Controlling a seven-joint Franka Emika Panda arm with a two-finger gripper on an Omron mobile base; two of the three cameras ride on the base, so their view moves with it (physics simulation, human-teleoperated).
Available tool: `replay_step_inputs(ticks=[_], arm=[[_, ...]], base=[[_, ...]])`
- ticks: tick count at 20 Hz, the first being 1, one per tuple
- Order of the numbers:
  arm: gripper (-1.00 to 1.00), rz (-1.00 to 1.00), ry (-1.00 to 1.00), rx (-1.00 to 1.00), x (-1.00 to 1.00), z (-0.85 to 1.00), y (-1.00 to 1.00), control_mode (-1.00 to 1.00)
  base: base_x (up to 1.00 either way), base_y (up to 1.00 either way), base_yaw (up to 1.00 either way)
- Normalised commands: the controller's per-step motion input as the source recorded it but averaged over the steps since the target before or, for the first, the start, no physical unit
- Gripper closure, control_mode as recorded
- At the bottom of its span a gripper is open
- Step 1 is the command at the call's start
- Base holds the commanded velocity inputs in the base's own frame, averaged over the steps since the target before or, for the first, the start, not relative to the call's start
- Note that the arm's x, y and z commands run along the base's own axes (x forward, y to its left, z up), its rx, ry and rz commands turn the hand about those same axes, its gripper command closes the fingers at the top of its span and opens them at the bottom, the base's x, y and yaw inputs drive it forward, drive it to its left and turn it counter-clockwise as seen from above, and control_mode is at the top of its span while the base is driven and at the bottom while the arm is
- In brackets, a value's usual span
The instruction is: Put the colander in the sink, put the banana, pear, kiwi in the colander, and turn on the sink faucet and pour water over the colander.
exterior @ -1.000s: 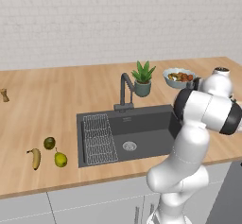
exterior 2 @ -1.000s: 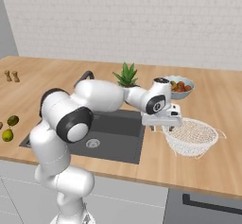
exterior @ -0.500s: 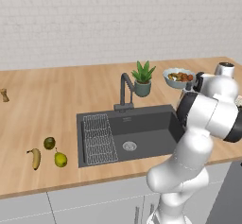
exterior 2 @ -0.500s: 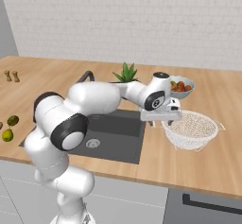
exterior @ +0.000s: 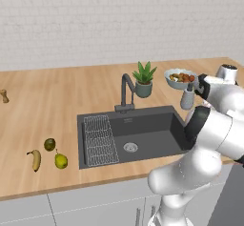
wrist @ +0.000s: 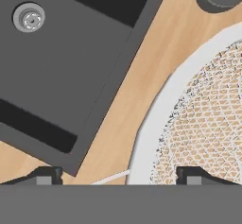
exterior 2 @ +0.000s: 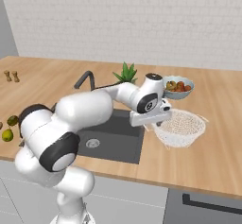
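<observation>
The round white colander with speckled mesh walls [exterior 2: 180, 127] sits on the wooden worktop [exterior 2: 222, 138] just right of the dark grey rectangular sink [exterior: 143, 132]. The gripper [wrist: 118, 176] hovers over its near rim, jaws spread wide, one finger on each side, grasping nothing.

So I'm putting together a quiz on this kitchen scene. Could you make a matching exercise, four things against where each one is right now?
Things:
1. colander
2. banana
3. fruit bowl
4. wire rack

Places:
A. inside the sink, at its left end
B. on the counter right of the sink, rim between the open gripper fingers
C. on the counter behind the colander
D. on the counter left of the sink, by the pear and kiwi

Pairs: 1-B, 2-D, 3-C, 4-A
</observation>
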Motion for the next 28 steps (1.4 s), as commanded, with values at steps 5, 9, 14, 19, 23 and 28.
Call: replay_step_inputs(ticks=[5,9,14,19,23,28], arm=[[1.0,0.26,0.0,0.0,-0.5,0.0,0.66,-1.0],[1.0,0.22,0.0,0.0,-0.32,0.0,0.73,-1.0],[1.0,0.26,0.0,0.0,-0.15,0.0,0.68,-1.0],[1.0,0.28,0.0,0.02,0.03,0.0,0.41,-1.0],[1.0,0.32,0.0,0.03,0.06,0.0,0.31,-1.0],[1.0,0.27,0.02,0.01,0.09,0.0,0.39,-1.0]], base=[[0.0,0.0,0.0],[0.0,0.0,0.0],[0.0,0.0,0.0],[0.0,0.0,0.0],[0.0,0.0,0.0],[0.0,0.0,0.0]])
